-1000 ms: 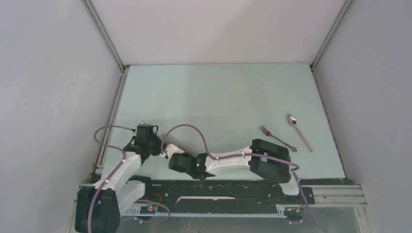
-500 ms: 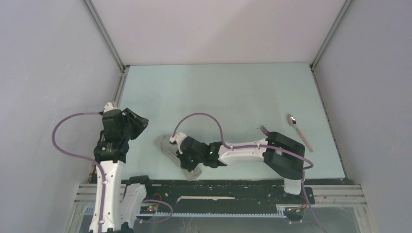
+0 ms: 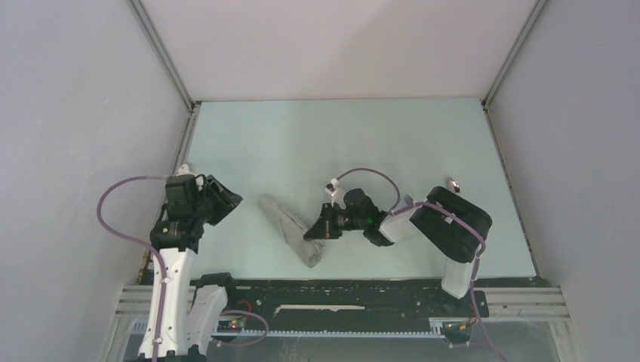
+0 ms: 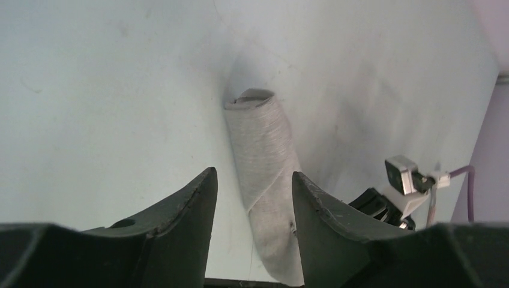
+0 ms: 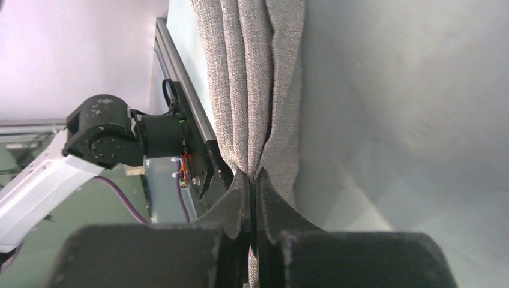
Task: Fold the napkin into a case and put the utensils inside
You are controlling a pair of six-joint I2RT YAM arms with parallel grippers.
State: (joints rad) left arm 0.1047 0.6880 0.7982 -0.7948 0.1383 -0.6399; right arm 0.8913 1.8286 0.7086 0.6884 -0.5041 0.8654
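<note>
Right gripper (image 3: 315, 231) clamped on the folded napkin (image 3: 283, 220), a narrow strip at lower centre of the top view
Left gripper (image 3: 229, 200) hangs at lower left, fingers spread, not touching it

Napkin (image 5: 252, 72): grey-beige cloth, coarse visible weave, matt. Table (image 3: 362, 143): pale, smooth, matt, faint scuffs. Left gripper (image 4: 252, 180), right gripper (image 5: 254, 177): black plastic, matt, slightly grainy. Spoon (image 3: 453, 183): shiny metal.
</note>
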